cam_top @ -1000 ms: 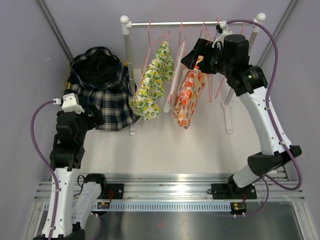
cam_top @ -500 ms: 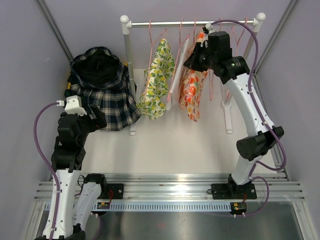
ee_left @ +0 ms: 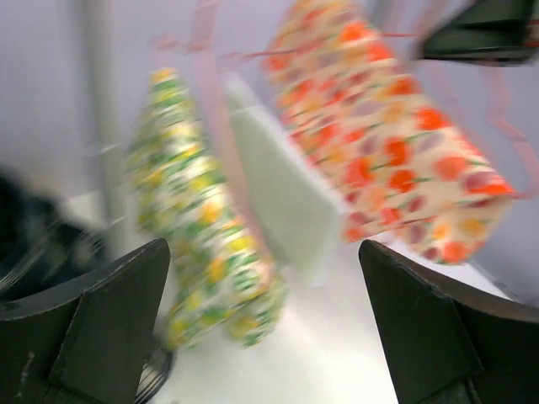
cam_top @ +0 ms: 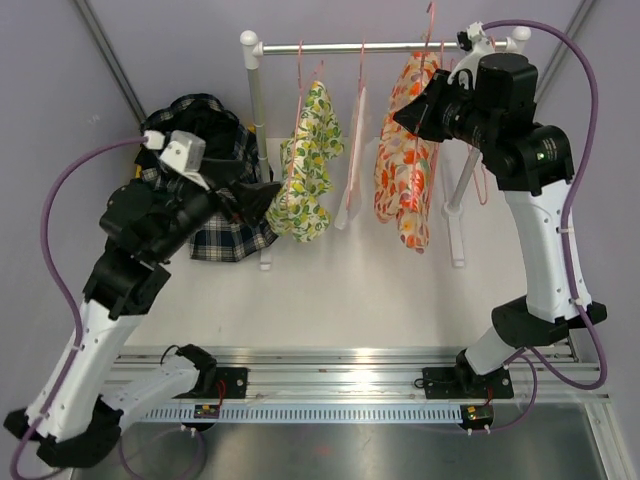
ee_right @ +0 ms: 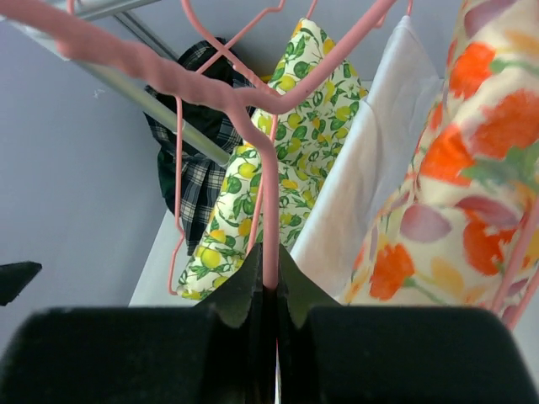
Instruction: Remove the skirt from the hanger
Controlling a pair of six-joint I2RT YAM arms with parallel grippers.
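At upper right our right gripper point(cam_top: 405, 115), pinching the hanger point(ee_right: 269, 244), has raised it; left gripper point(cam_top: 262, 193), fingers spread, approaches the skirt point(cam_top: 405, 175).

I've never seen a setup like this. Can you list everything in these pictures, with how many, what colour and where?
Clothes rail: one, white posts and silver bar, at the table's far side.
Pink hangers: several, too tangled to count, on the rail.
Lemon-print skirt: one, green and yellow, hanging left of the rail's middle.
White cloth: one, hanging between the two skirts.
Orange-flowered skirt: one, hanging towards the right.
Plaid garment: one heap, dark blue and white, far left on the table.
Table: one, white.
Left pincer: black, open, facing the hanging clothes.
Right pincer: black, shut on one pink hanger.
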